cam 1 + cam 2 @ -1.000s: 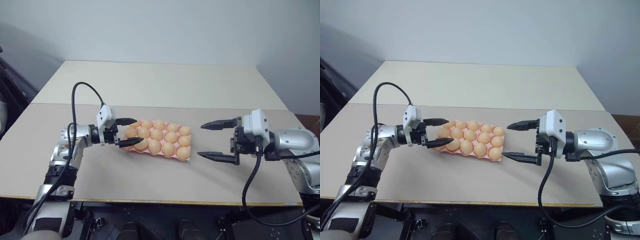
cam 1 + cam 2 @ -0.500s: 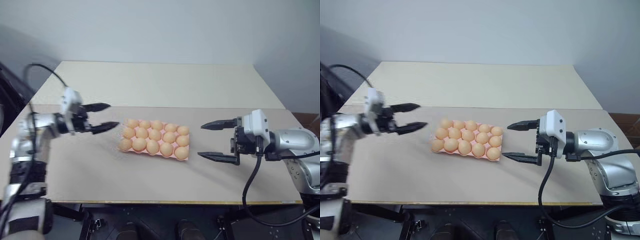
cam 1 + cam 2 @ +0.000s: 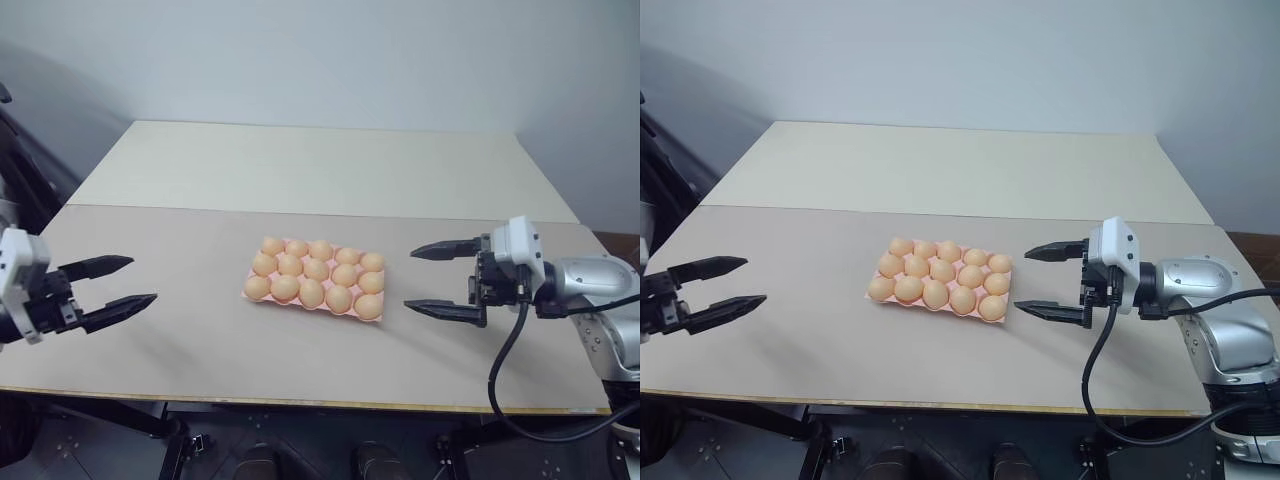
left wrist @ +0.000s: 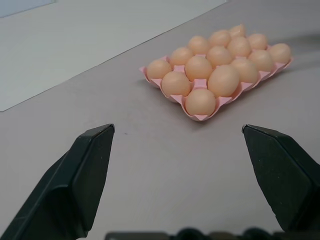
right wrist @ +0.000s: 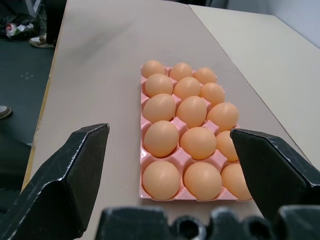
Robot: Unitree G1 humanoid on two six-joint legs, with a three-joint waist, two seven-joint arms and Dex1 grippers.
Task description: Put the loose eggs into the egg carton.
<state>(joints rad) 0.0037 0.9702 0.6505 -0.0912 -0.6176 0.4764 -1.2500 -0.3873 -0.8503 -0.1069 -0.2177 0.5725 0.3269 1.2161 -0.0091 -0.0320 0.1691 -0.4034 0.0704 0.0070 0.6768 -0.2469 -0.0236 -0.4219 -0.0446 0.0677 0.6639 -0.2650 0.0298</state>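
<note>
Table [image 3: 200, 350]: both grippers' fingers [image 3: 110, 266] wide apart, empty (carton [image 3: 315, 280] full).

A pale beige table [image 3: 330, 165] carried one pink egg carton [image 3: 250, 292], every cup filled with eggs [image 3: 312, 293], lying between the two sets of open jaws.

head stereo downward, wrist views share egg carton [image 5: 176, 122]

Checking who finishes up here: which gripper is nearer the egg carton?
Right. The right gripper hangs open just beside the egg carton; the left gripper, also open, sits far off near the table's left edge.
</note>
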